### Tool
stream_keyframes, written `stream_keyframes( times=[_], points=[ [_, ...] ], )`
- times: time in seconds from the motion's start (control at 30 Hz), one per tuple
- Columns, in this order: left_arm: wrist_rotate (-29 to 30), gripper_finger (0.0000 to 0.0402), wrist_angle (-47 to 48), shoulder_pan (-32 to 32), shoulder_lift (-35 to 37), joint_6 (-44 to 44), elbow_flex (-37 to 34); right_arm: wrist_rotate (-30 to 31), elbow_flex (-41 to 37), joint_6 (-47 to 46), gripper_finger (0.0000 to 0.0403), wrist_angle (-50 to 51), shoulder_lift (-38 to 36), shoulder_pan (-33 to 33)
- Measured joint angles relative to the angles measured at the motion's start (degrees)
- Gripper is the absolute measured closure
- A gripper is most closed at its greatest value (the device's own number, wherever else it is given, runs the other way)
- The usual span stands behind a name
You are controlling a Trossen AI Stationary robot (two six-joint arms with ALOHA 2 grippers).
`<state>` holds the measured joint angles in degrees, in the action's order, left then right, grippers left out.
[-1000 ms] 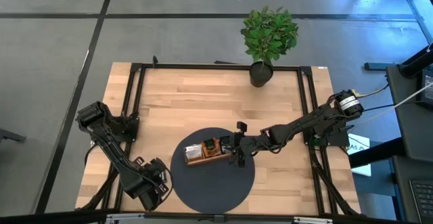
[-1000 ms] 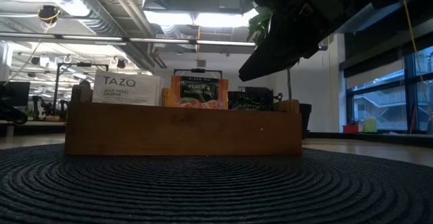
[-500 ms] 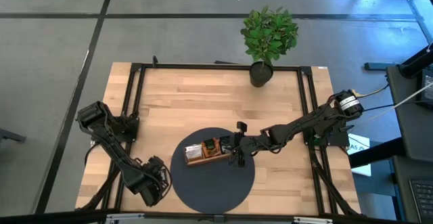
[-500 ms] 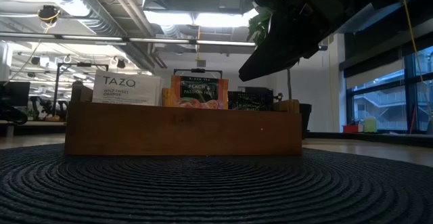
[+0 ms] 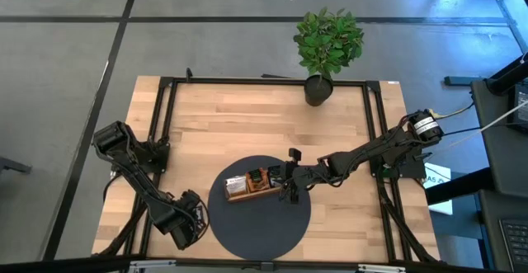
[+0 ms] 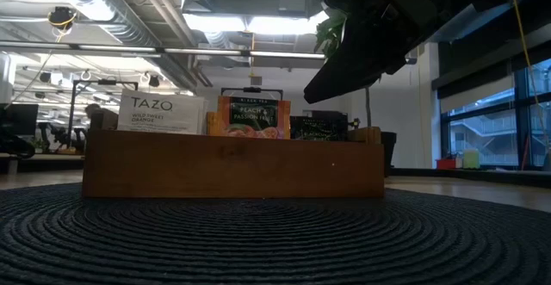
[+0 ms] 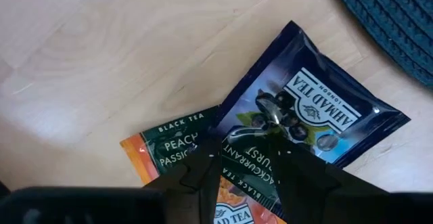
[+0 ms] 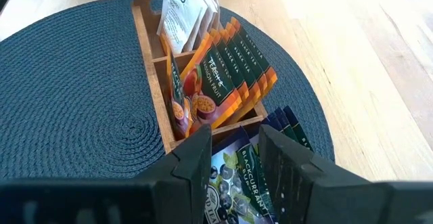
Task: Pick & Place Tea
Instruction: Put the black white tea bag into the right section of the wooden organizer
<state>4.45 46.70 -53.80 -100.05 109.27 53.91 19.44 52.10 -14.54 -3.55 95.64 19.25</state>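
Two tea sachets lie on the bare wood left of the mat: a dark blue blackcurrant one [image 7: 308, 109] overlaps an orange peach one [image 7: 166, 149]. My left gripper [image 7: 250, 160] points straight down over them, open, one finger on either side of the blue sachet's near end. Whether the fingers touch it, I cannot tell. In the high view this gripper [image 5: 188, 223] hides most of both sachets. The wooden tray [image 5: 247, 186] holds white, orange and blue sachets [image 8: 223, 75] standing on edge. My right gripper [image 8: 233, 143] hovers open above the tray's right end [image 6: 366, 134].
The tray stands on a round dark woven mat [image 5: 260, 215] near the table's front. A potted plant [image 5: 326, 46] stands at the far edge. Bare wood lies between the mat and the plant, and on the table's right.
My left gripper has sunk a little toward the table beside the mat's left edge. My right arm has kept still, and so have the tray and its sachets.
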Motion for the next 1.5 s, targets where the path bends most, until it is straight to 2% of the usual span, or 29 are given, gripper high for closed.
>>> stream_keyframes(
  times=[0.5, 0.77, 0.83, 0.97, 1.03, 1.1, 1.2, 1.37, 1.5],
  points=[
    [0.48, 0.0341, -0.68, -0.04, -0.11, -0.05, -0.09, -0.07, 0.0, -0.32, 0.0276, -0.4, 0.01, 0.0],
    [1.71, 0.0386, -0.9, -0.1, -0.13, -1.6, -0.13, -3.21, 0.0, 5.85, 0.0276, -8.48, 0.0, 0.19],
    [2.34, 0.0396, -0.92, -0.12, -0.13, -2.43, -0.13, -6.46, 0.0, 7.41, 0.0276, -13.4, 0.0, 0.16],
    [3.11, 0.0398, -0.83, -0.11, -0.15, -3.81, -0.17, -22.06, 0.04, 15.54, 0.0276, -25.35, 0.36, 0.27],
    [3.33, 0.0397, -0.86, -0.11, -0.15, -4.02, -0.19, -25.64, 0.21, 19.77, 0.0276, -27.4, 1.03, 0.93],
    [3.59, 0.0398, -1.39, -0.11, -0.16, -4.28, -0.21, -23.31, 2.55, 21.53, 0.0276, -26.31, 2.95, 1.6],
    [4.94, 0.0399, -2.49, -0.09, -0.15, -5.65, -0.29, -19.18, 9.57, 23.99, 0.0276, -18.82, 6.7, 2.33],
    [6.35, 0.0398, -3.66, 0.16, -0.22, -5.68, -0.31, -19.15, 24.31, 26.72, 0.0276, -4.11, 16.19, 2.86],
    [8.11, 0.0399, -6.22, 0.17, -0.24, -8.26, -0.33, -19.06, 35.15, 26.84, 0.0276, 2.8, 24.82, 2.73]
  ],
)
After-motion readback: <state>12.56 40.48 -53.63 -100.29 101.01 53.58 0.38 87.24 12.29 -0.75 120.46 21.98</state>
